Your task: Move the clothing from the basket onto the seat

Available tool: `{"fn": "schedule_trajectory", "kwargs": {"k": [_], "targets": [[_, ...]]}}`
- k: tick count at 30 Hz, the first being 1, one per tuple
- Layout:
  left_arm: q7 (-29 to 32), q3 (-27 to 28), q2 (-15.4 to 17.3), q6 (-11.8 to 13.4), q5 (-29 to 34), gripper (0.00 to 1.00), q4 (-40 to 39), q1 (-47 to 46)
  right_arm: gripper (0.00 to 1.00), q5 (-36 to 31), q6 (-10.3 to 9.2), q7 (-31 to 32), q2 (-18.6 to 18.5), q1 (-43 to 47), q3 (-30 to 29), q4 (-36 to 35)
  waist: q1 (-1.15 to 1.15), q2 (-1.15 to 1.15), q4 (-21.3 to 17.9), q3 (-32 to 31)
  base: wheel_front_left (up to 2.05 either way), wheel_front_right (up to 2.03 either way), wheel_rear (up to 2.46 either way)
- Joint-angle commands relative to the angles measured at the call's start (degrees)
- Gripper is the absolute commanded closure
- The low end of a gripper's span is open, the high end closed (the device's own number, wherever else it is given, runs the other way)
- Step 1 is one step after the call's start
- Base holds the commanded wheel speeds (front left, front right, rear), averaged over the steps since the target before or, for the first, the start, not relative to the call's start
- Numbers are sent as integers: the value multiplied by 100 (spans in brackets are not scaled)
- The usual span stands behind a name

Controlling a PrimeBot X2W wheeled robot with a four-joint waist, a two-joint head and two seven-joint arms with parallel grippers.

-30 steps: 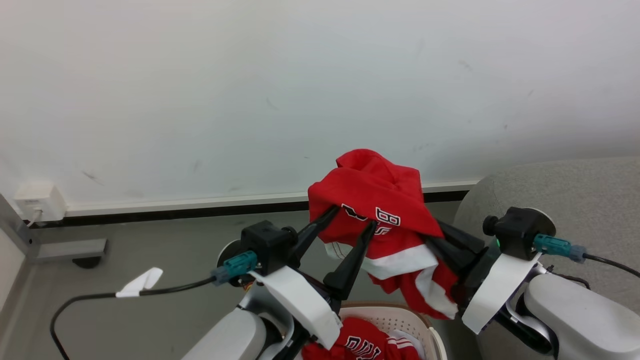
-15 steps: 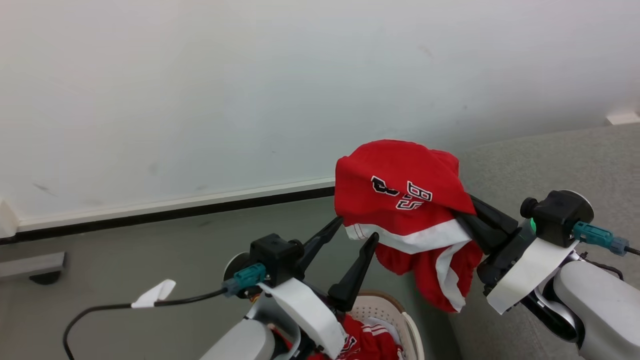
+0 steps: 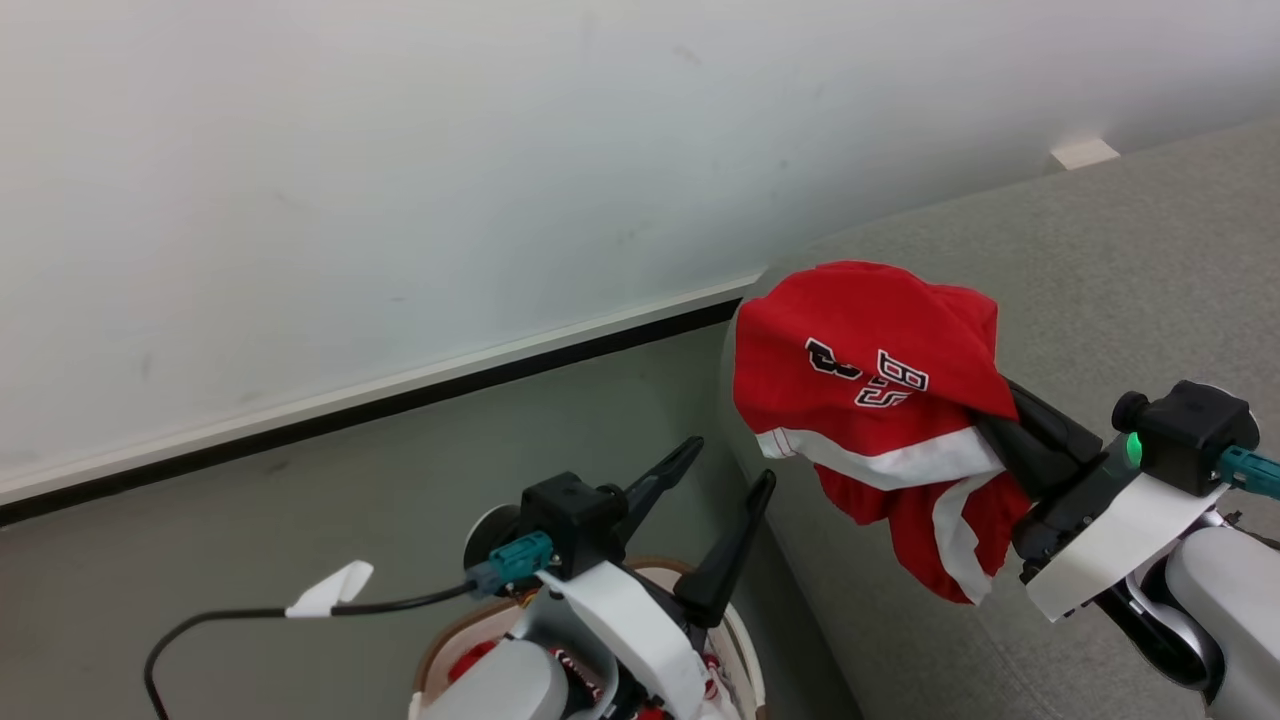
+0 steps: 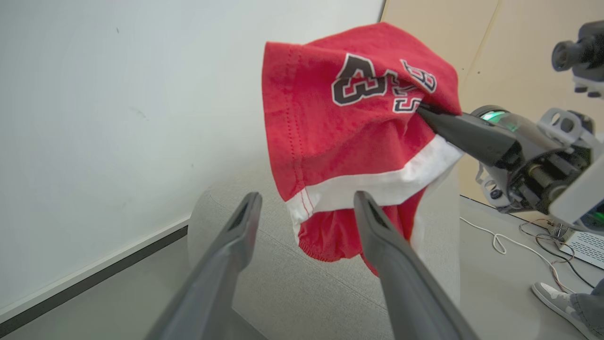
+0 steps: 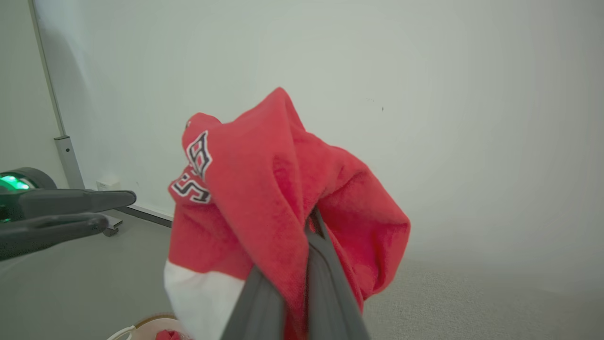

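The clothing (image 3: 860, 350), a red jersey with a white band and black-and-white numbers, hangs bunched in the air off my right gripper (image 3: 1010, 420), which is shut on it above the seat's (image 3: 1100, 250) rounded left end. The right wrist view shows the two fingers pinched into the red cloth (image 5: 264, 189). My left gripper (image 3: 730, 462) stands open and empty, lower and to the left, apart from the jersey (image 4: 339, 118). The basket (image 3: 745, 650) is under the left arm at the bottom edge, mostly hidden, with a bit of red cloth inside.
A white wall with a dark baseboard (image 3: 400, 400) runs behind the grey floor. A black cable with a white tag (image 3: 330, 590) trails from the left wrist. Loose cables (image 4: 519, 245) and a person's shoe (image 4: 552, 293) lie on the floor beyond the sofa.
The head view has swung right, bringing more sofa into view. The right gripper has carried the jersey away from the left gripper's fingers and over the sofa's end. The left gripper stayed open.
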Motion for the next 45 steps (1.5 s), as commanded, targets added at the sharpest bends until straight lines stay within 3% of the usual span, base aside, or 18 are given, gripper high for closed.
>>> {"fn": "schedule_trajectory", "kwargs": {"k": [1,7,13,20,25,34,35,36,37,38,45], "targets": [[-41,9,6,-10,51,0,10,-41,100,0,-12,-21,-35,78,-34,-27,0,0,-155,87,0,0,0],[-68,-79,-30,-6,124,0,49,-150,100,112,-12,-21,-80,261,-362,37,0,0,-356,345,0,0,0],[2,-195,-72,-84,264,0,53,-461,100,227,-12,-21,-107,122,-1035,405,0,0,-225,1033,0,0,0],[39,-334,-188,-257,447,0,66,-1131,100,107,-12,-21,-295,-471,-2224,1156,0,0,362,2239,0,0,0],[-111,-381,-298,-359,568,0,99,-1648,100,-176,-12,-21,-563,-1283,-3200,2081,0,0,835,3103,0,0,0],[-537,-377,-409,-397,605,0,427,-2117,100,-1567,-12,-12,-919,-2239,-5055,3790,0,0,1524,3904,0,0,0],[-583,-362,-416,-388,575,0,474,-2116,95,-1719,-12,-12,-868,-2227,-5261,3921,0,0,1551,3929,0,0,0],[-622,-352,-421,-393,568,0,517,-2128,69,-1848,-12,-10,-780,-2178,-5483,4065,0,0,1564,3934,0,0,0],[-654,-347,-423,-398,571,0,559,-2143,5,-1998,-12,-10,-720,-2096,-5682,4170,0,0,1570,3932,0,0,0],[-686,-342,-425,-403,566,0,607,-2150,0,-2155,-12,-11,-655,-2010,-5822,4229,0,0,1568,3914,0,0,0],[-808,-234,-333,-374,448,0,843,-1975,0,-2897,-12,-10,71,-1061,-6629,3612,0,0,1328,3526,0,0,0]]}}
